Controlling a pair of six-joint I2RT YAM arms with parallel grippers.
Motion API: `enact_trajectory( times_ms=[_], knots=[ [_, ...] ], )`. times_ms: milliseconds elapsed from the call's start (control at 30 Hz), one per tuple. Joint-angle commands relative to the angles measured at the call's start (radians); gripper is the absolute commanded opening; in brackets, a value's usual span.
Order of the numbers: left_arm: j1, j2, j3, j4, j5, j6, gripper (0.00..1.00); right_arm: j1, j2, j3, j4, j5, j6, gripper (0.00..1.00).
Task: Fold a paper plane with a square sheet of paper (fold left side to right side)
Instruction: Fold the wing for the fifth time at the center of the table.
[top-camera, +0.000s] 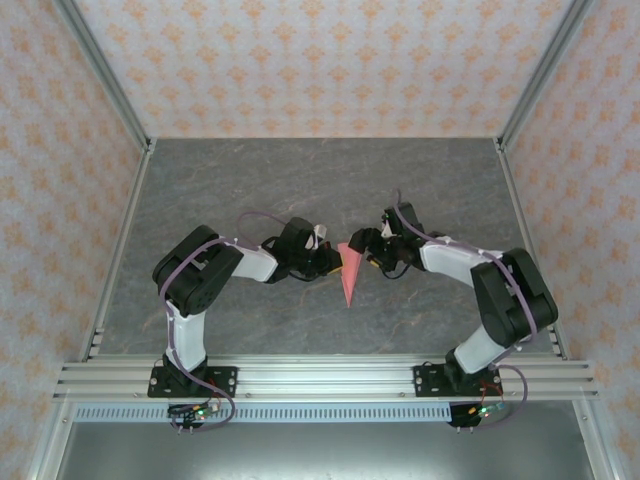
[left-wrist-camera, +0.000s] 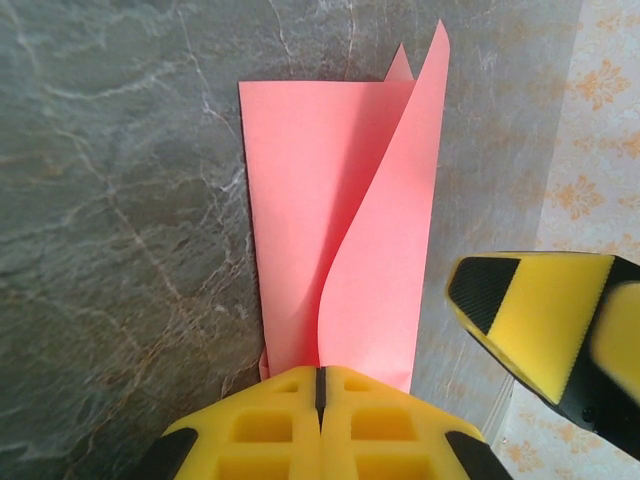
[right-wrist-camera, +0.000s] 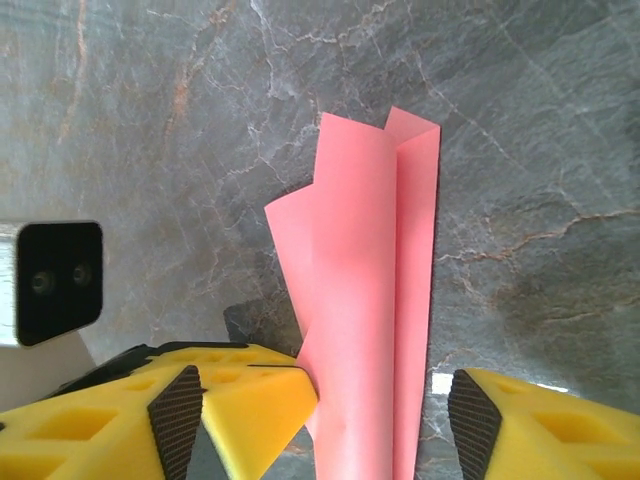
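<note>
One paper (left-wrist-camera: 340, 200) sits between the arms, long axis running away from both wrists: left gripper (left-wrist-camera: 320, 378) is shut at its left edge, partway along, right gripper (right-wrist-camera: 325, 405) gapes wide astride it.

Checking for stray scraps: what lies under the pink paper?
Grey marbled table shows around the pink paper; the patch directly beneath is covered by its folded layers, so unseen.

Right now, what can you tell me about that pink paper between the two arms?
The pink paper is a thin, plain salmon-coloured sheet, folded lengthwise into a narrow shape with overlapping layers; one flap curls over the others. In the overhead view it tapers to a point toward the arms' bases. The left gripper is shut at the paper's left edge, partway along. The right gripper is open, its fingers either side of the paper. Whether it touches the grey marbled table is unclear.
</note>
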Motion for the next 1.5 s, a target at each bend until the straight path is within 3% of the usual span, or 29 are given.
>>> enact_trajectory(
  times_ms=[0,200,1467],
  knots=[
    [0.005,-0.024,0.02,-0.03,-0.035,0.036,0.0,-0.01,-0.045,0.023,0.002,0.03,-0.004,0.76],
    [0.006,-0.024,0.022,-0.042,-0.037,0.044,0.0,-0.023,-0.064,0.025,0.009,0.028,0.015,0.99],
    [0.005,-0.024,0.029,-0.058,-0.038,0.056,0.0,0.021,0.168,0.182,0.008,-0.027,0.061,1.0]
  ],
)
